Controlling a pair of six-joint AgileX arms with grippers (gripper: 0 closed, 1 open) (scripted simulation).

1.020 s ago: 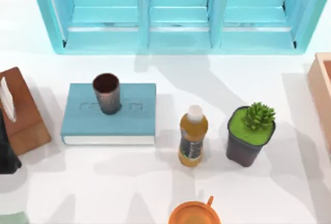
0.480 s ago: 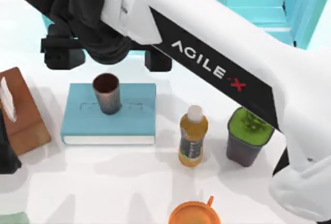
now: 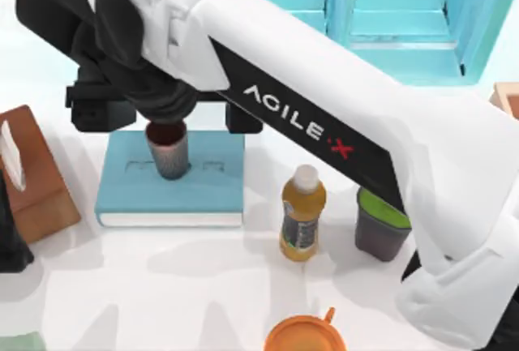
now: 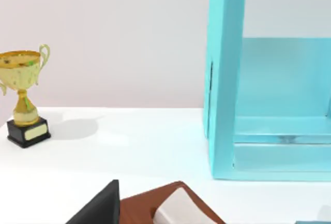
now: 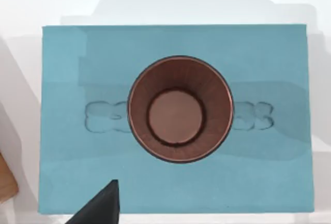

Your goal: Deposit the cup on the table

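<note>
We are hovering our right gripper (image 3: 166, 116) directly above the cup (image 3: 168, 149), which is standing upright on the teal-blue book (image 3: 207, 181), lining up a grasp; its jaw state is hidden.

Mottled matt cup (image 3: 169, 150), smooth white table (image 3: 203, 278), glossy gold trophy (image 4: 23, 100), matt teal book (image 5: 176, 193)

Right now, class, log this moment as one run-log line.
stage: approach | right gripper: above cup | cup: upright on teal book, not yet on table | left arm: parked at table's left
</note>
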